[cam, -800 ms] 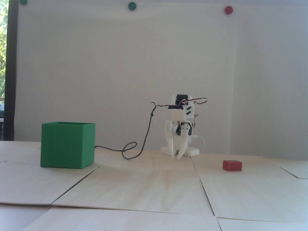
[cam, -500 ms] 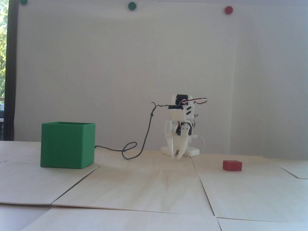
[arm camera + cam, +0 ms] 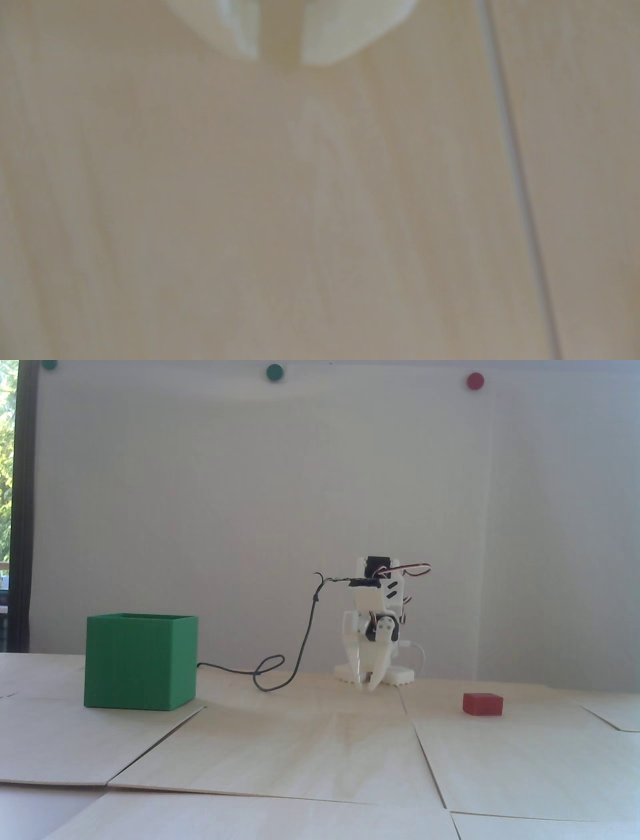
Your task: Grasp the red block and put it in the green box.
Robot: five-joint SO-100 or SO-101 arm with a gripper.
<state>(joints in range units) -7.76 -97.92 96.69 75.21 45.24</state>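
Gripper (image 3: 367, 680) points down at a tilt, tips just above the worktop (image 3: 320, 750) right in front of the arm's base (image 3: 400, 675). In the wrist view the gripper (image 3: 278, 59) comes in from the top edge, both white fingertips (image 3: 332, 45) blurred, with a narrow gap between them showing bare wood; slightly parted, nothing held. White arm (image 3: 377, 605) is folded up compact above it, servo leads looping off the top, and a thin dark cable (image 3: 300, 655) drops from the arm on the left of the fixed view, curls on the worktop and runs off toward the green box. Wrist view otherwise only shows pale wood grain and one panel seam (image 3: 519, 194) running down the right side. Red block (image 3: 482, 704) lies flat on the worktop, right of the gripper in the fixed view, well apart from it and a bit nearer the camera. Green box (image 3: 135, 665) stands upright, open top, at left in the fixed view, well apart from the gripper on the opposite side; can't see inside it. Worktop is light wood panels with visible seams. White wall behind carries two green dots (image 3: 274, 372) and one red dot (image 3: 475, 380) along the top; window strip (image 3: 7, 485) at far left.
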